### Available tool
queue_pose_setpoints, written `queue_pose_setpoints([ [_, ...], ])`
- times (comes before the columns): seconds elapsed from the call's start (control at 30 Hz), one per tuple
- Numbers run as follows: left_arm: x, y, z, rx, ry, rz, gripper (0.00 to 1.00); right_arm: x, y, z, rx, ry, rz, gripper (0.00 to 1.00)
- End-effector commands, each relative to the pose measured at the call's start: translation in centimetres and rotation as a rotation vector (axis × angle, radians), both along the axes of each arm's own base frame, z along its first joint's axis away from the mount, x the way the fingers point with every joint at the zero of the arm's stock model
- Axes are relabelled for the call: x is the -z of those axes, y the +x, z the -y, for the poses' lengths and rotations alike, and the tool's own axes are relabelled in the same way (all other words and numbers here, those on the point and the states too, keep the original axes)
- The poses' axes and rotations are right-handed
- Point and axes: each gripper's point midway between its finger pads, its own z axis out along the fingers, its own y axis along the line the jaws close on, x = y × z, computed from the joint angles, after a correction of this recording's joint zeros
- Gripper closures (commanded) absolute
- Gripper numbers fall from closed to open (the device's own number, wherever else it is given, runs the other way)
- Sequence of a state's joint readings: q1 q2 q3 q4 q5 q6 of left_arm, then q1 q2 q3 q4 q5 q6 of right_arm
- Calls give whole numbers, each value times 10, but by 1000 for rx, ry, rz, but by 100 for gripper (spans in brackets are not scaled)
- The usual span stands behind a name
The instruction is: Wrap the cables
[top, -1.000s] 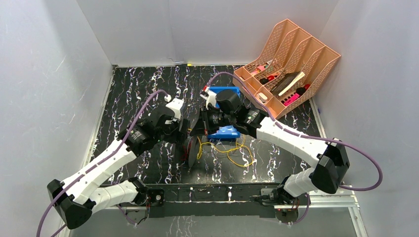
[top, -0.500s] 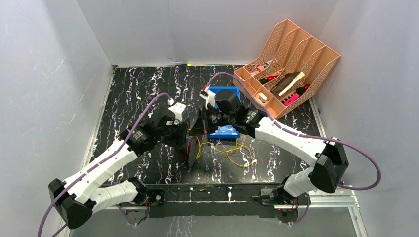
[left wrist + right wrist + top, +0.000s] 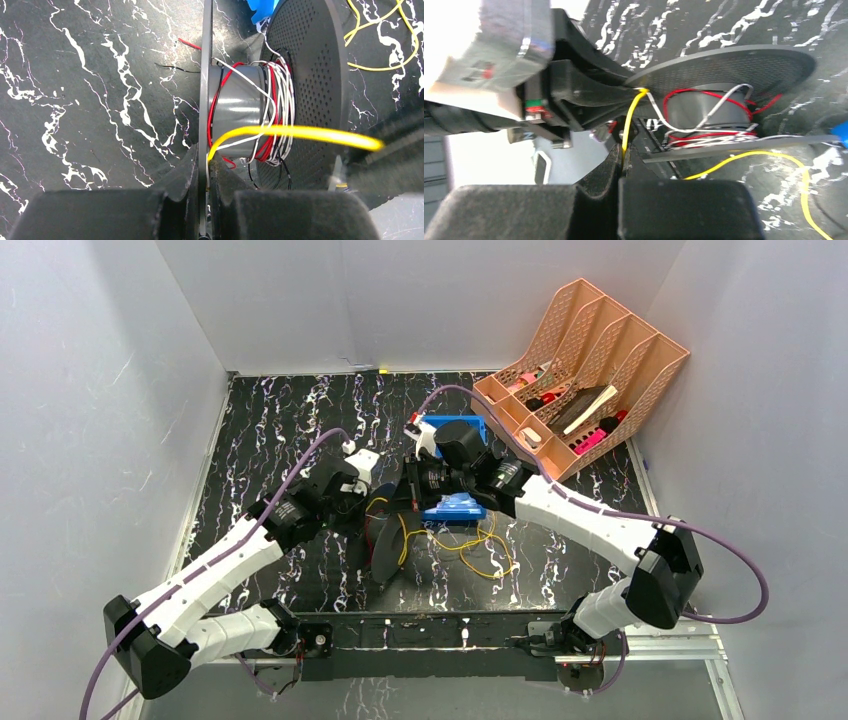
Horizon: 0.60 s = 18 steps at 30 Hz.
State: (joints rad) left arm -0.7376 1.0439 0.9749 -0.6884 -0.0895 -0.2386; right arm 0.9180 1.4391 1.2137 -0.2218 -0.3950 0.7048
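Yellow cable point(image 3: 300, 133) — right gripper point(image 3: 623, 156) to spool rim point(image 3: 205, 75) in left gripper point(image 3: 204, 172).

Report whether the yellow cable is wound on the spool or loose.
Mostly loose: one strand of the yellow cable crosses the spool hub over red and white windings; the rest lies looped on the table.

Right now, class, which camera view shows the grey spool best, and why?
The left wrist view: the spool fills the frame side-on, with both flanges and its red and white windings sharp. The right wrist view shows it smaller and blurrier. The top view shows only a small dark disc.
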Motion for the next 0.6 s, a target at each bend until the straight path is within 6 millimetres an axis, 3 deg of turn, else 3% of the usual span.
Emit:
queue_pose_setpoints([
  [0.0,-16,2,2,9,-27,32,100,-1,31,11,50,-81,155,100],
  [0.13,-25,3,2,14,-34,53,100,12,51,31,104,-205,274,100],
  [0.27,-36,2,4,35,-54,69,100,22,78,59,217,-333,408,90],
  [0.47,-56,-1,8,59,-93,82,100,43,93,82,260,-451,493,84],
  [0.57,-66,-3,7,60,-100,93,100,56,101,97,303,-514,513,75],
])
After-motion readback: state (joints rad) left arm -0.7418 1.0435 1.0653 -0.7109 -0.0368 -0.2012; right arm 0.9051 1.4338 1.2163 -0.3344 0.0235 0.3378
